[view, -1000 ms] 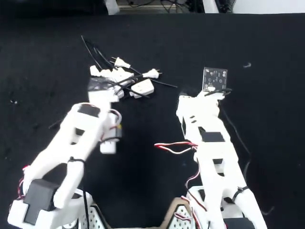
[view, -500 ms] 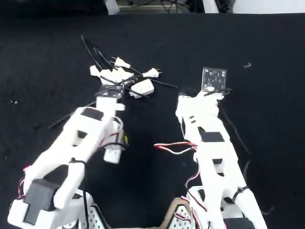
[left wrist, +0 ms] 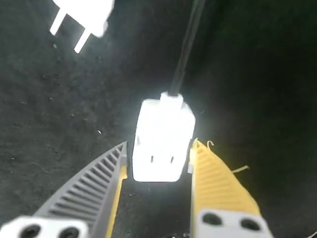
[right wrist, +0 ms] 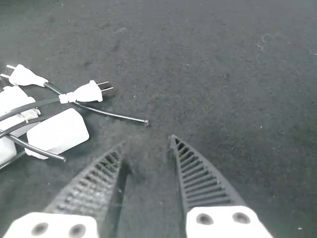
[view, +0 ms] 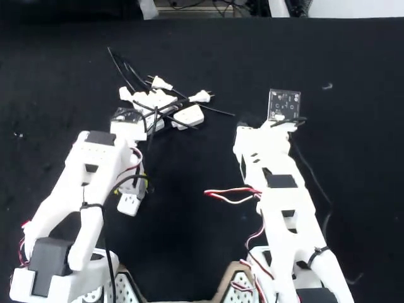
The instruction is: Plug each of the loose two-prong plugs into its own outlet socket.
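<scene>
the outlet socket [left wrist: 161, 134] lies with its slotted end between the part-open fingers of the left gripper [left wrist: 158, 148] and may be twisted by its stiff cord [left wrist: 185, 54], while the right gripper [right wrist: 148, 141] is held open and empty, a loose plug [right wrist: 84, 92] off to one side of its fingers.

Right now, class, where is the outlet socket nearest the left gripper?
In the left wrist view the outlet socket sits loose between the part-open fingers of the left gripper, at the near edge of the plug pile on the table's left side.
</scene>
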{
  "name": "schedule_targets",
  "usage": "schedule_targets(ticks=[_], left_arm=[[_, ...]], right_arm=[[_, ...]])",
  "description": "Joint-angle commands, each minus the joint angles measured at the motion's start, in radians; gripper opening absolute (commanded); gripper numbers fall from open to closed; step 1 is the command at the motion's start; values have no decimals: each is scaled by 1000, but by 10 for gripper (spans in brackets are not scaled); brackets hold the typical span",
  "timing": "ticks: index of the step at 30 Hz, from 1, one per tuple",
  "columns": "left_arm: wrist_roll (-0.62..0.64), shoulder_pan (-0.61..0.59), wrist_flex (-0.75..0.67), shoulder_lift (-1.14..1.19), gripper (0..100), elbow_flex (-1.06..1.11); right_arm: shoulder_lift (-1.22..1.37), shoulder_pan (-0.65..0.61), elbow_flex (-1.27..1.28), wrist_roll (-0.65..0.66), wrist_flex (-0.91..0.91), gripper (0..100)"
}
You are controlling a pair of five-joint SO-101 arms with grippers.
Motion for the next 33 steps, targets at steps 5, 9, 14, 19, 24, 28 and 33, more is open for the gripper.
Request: schedule_targets(ticks=[5, 9, 14, 19, 24, 28, 33], left_arm=[[-20, -35, 21, -8, 203, -81], [-81, -110, 25, -17, 203, -81], [-141, -133, -11, -6, 203, -30], [-184, -143, -169, -17, 203, 96], [-238, -217, -285, -18, 201, 143], [-275, -292, -325, -18, 201, 145], [-334, -357, -341, -17, 200, 153]], right_arm=[[-2, -12, -18, -2, -23, 117], [-2, -12, -18, -2, -23, 117], [-2, -12, -18, -2, -23, 117], [-2, -12, -18, -2, -23, 117], [-2, -12, -18, -2, -23, 117], [-2, -12, -18, -2, -23, 117], [-2, -12, -18, -2, -23, 117]])
